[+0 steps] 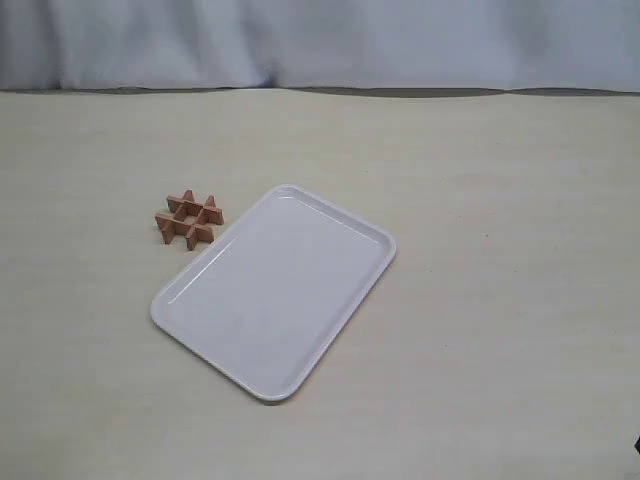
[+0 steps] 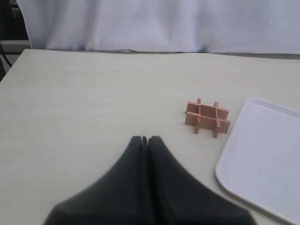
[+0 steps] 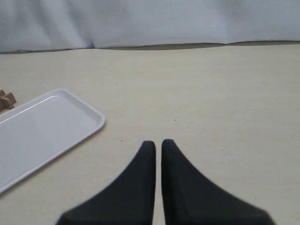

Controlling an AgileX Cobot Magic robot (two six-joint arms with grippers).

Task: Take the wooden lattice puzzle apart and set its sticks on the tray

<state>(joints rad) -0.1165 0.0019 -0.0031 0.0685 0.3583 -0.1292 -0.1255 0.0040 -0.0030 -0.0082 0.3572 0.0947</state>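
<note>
Exterior view, contents as seen:

1. Table (image 1: 480, 180): pale, cream-coloured top that fills most of the scene.
2. Curtain (image 1: 320, 40): white cloth hanging along the far edge of the table.
3. Tray (image 1: 275, 295): white, rectangular with rounded corners and a low rim. It lies flat near the middle of the table, turned at an angle, with one corner toward the far side and one toward the near side. Nothing lies on it.
4. Puzzle (image 1: 189, 219): a small reddish-brown wooden grid standing on the table just left of the tray's far-left edge. It is close to the rim with a narrow strip of table between them. It is assembled, and its sticks (image 2: 208, 123) cross one another in their notches.

Left wrist view:

5. Left gripper (image 2: 144, 139): black fingers with tips pressed together. It is closed, empty, and above bare table. The puzzle (image 2: 207, 115) and a corner of the tray (image 2: 262, 159) lie beyond it, well apart from the tips.

Right wrist view:

6. Right gripper (image 3: 155, 143): black fingers drawn almost together with only a thin slit between the tips. It holds nothing and is over bare table to the right of the tray (image 3: 42, 122). A brown scrap at the picture's edge is probably the puzzle (image 3: 6, 100), but too little of it shows to be sure.
</note>
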